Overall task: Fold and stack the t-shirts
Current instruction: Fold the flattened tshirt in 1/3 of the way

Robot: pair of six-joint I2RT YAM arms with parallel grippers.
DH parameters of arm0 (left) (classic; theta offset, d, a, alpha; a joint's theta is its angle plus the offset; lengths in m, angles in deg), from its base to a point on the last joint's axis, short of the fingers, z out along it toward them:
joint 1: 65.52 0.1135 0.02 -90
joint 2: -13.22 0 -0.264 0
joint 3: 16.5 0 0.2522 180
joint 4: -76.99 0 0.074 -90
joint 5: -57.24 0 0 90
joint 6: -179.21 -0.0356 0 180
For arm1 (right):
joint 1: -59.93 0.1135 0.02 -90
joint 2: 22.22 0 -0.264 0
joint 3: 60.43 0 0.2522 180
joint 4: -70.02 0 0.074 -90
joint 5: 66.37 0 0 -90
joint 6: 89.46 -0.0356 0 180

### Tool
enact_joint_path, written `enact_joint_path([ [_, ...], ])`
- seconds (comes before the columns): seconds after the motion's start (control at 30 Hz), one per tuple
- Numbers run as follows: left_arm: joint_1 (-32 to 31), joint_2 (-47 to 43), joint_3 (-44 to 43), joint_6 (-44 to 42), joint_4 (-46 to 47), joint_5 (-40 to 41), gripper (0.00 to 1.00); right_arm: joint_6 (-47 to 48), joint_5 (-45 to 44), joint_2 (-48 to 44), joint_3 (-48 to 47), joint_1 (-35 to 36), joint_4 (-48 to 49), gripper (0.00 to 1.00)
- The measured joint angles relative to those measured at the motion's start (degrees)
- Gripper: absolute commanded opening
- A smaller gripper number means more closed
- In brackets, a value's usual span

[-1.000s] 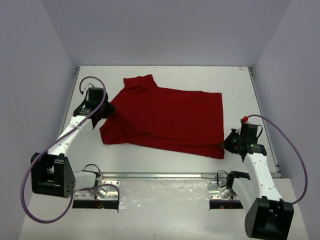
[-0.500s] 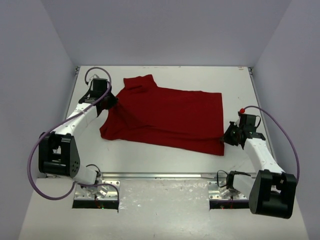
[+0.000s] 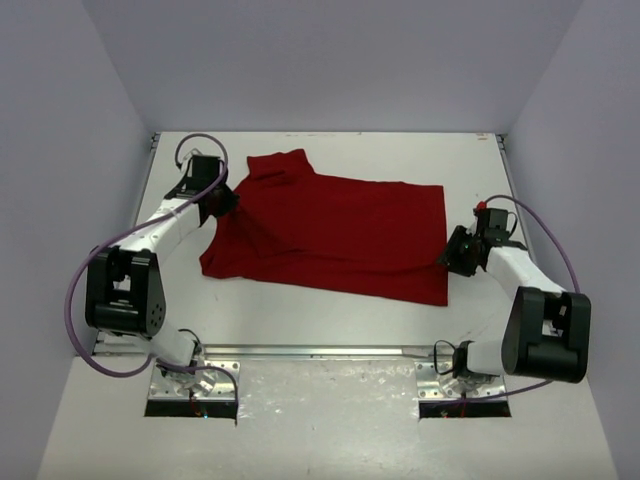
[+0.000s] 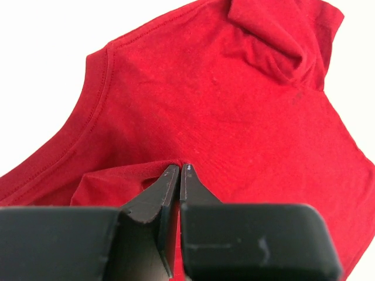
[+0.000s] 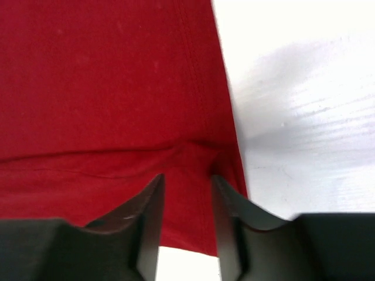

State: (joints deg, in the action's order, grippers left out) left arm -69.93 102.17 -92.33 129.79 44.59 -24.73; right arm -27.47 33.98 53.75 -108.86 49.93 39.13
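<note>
A white table [image 3: 330,150] carries one dark red t-shirt [image 3: 330,235]. It lies mostly flat across the middle, with its straight hem toward 3 o'clock and a rumpled, folded-over sleeve toward 11 o'clock.

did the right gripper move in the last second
Yes. The right gripper has moved away from the metal rail along the near edge, up the right side of the t-shirt.

Top view overhead, facing down at table [image 3: 330,320]; wrist views close, sharing t-shirt [image 4: 222,105].
</note>
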Motion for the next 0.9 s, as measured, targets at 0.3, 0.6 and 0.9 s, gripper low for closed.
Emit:
enact_joint_path([
  [0.3, 0.0, 2.56, -2.56, -0.02, 0.98, -0.74, 0.03, 0.2, -3.85, 0.24, -11.39, 4.83, -3.87, 0.5],
  [0.6, -0.02, 5.97, -8.63, -0.13, -0.59, 1.01, 0.3, 0.85, -5.07, -10.38, -6.71, 16.59, -3.54, 0.5],
  [0.9, -0.02, 2.69, -5.31, 2.45, -4.57, 6.95, 1.0, 1.36, -4.44, -9.44, -4.07, 23.78, -3.91, 0.92],
])
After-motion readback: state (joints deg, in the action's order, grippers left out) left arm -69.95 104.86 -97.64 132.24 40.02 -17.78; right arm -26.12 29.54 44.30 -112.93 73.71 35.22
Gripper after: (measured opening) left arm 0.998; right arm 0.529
